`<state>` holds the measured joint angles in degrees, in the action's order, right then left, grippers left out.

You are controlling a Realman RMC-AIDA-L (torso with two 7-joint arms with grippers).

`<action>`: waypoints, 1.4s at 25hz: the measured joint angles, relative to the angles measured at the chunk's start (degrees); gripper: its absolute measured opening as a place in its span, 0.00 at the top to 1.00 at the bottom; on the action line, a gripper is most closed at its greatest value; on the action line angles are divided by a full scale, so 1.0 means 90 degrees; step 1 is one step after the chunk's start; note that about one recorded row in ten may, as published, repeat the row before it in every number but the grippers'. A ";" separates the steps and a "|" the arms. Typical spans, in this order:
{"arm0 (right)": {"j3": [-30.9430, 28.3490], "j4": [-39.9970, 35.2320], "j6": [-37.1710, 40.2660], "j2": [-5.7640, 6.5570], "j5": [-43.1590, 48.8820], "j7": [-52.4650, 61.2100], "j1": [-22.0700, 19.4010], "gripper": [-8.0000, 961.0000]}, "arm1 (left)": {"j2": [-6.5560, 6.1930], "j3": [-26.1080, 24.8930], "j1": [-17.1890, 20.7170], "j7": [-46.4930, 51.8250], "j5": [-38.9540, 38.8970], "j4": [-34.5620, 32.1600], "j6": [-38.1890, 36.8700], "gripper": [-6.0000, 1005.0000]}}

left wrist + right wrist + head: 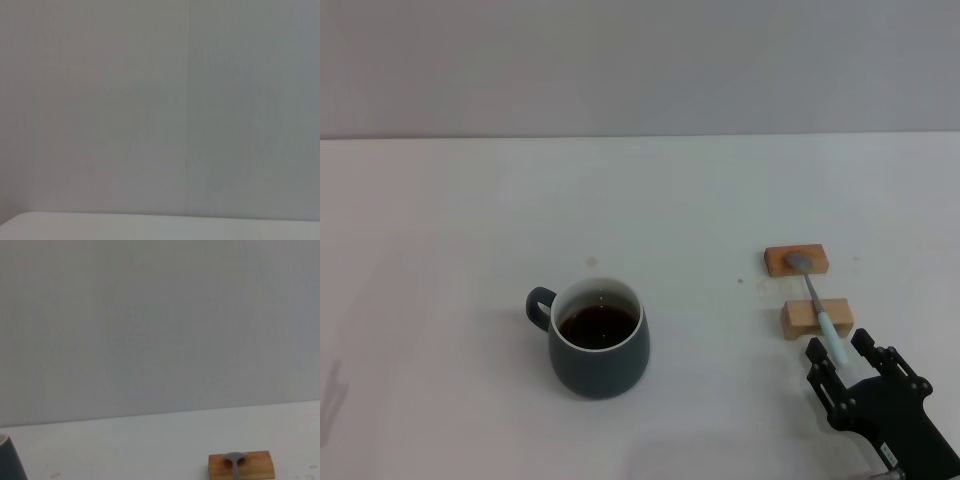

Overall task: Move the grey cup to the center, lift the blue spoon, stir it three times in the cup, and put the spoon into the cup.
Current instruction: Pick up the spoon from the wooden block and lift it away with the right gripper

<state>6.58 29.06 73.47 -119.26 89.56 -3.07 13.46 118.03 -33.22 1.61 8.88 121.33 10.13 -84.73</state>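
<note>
The grey cup (599, 338) stands on the white table near the middle front, its handle to the left, with dark brown liquid inside. Its edge also shows in the right wrist view (10, 462). The blue spoon (817, 297) lies across two small wooden blocks at the right, its metal bowl on the far block and its pale blue handle toward me. Its bowl shows in the right wrist view (234, 460). My right gripper (840, 348) is open, just in front of the spoon's handle end, with one finger on each side. My left gripper is out of view.
The far wooden block (797, 261) and the near wooden block (816, 318) sit on the white table (460, 250). A grey wall stands behind the table. The left wrist view shows only the wall and a strip of table edge (150, 227).
</note>
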 joint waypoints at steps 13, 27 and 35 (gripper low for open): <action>0.0008 0.0013 -0.0029 0.0004 0.0000 0.0000 0.0009 0.53 | 0.0000 0.0000 0.0004 0.0000 0.0003 -0.0048 0.0000 0.14; -0.0079 0.0089 -0.0030 -0.0010 -0.0037 -0.0001 -0.0032 0.65 | 0.0000 0.0000 0.0007 0.0000 0.0000 -0.0112 0.0000 0.14; -0.0143 0.0092 0.0023 -0.0007 -0.0047 -0.0001 -0.0051 0.82 | 0.0000 -0.0027 0.0000 0.0005 -0.0029 -0.0133 0.0000 0.14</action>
<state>5.29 29.89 73.67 -119.33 89.14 -3.08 13.00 118.03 -33.46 1.61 8.92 121.07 8.93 -84.73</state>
